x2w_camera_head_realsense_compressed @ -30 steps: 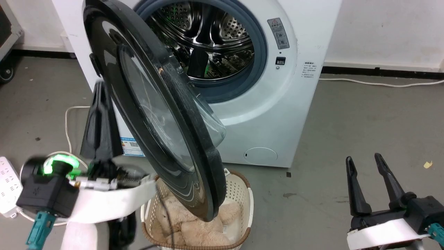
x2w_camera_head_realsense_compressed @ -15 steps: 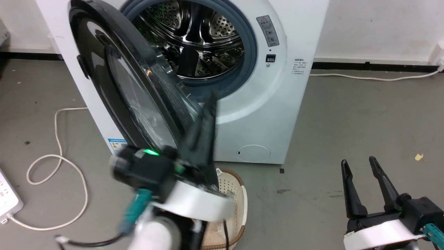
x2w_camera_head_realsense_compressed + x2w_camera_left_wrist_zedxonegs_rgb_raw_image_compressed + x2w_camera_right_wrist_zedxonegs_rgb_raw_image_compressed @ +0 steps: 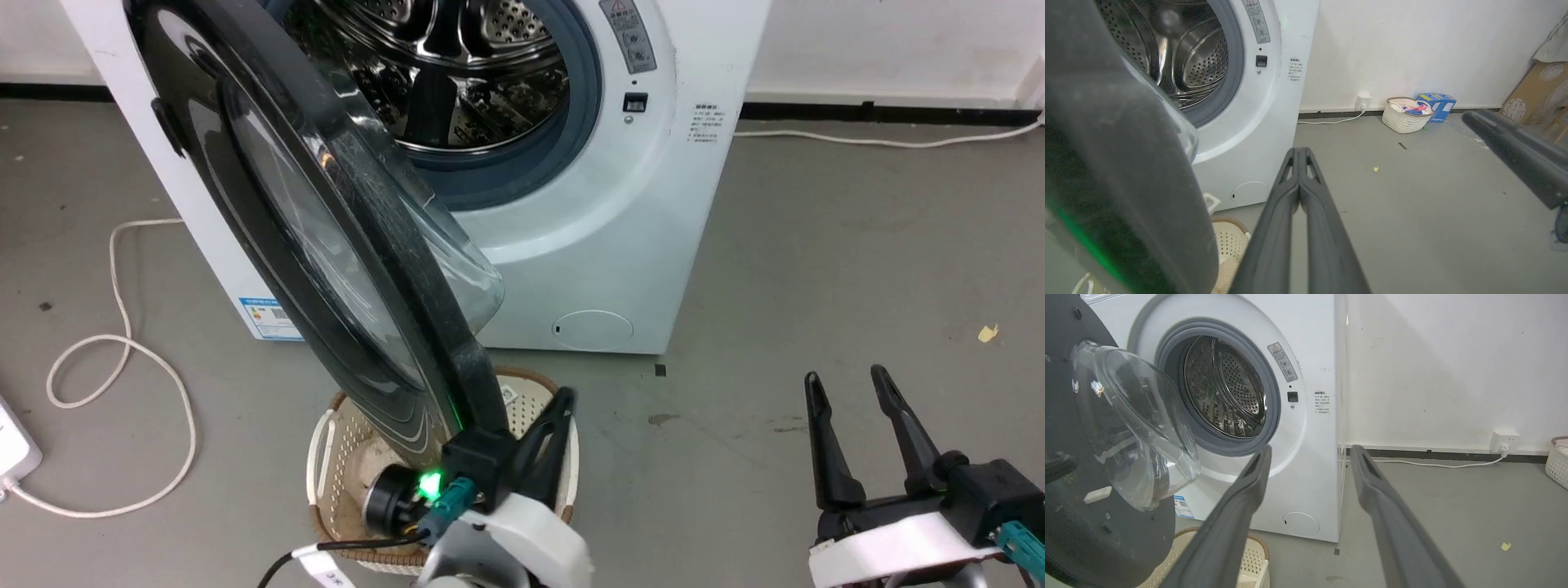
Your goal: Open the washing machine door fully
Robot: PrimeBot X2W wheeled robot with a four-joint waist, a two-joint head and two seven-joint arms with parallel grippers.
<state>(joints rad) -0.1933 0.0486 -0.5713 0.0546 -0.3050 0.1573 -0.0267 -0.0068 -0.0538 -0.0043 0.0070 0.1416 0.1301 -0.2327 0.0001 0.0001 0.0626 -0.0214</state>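
Left gripper point(image 3: 563, 400): jaws pressed together, nothing between them. Washing machine door point(image 3: 326, 220) half-open, angled out from washer point(image 3: 620, 245). Door's black rim sits just left of these jaws, perhaps touching wrist; view too tight to settle contact. Laundry basket point(image 3: 322, 457) below jaws, under door's lower edge. Right gripper point(image 3: 845, 377): jaws spread wide, empty. Door well off to their left, drum point(image 3: 457, 73) ahead-left.

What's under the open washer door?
A white laundry basket with a brown rim stands below the washing machine door. A beige lump lies inside; the door's lower edge and the left end effector cover most of its contents.
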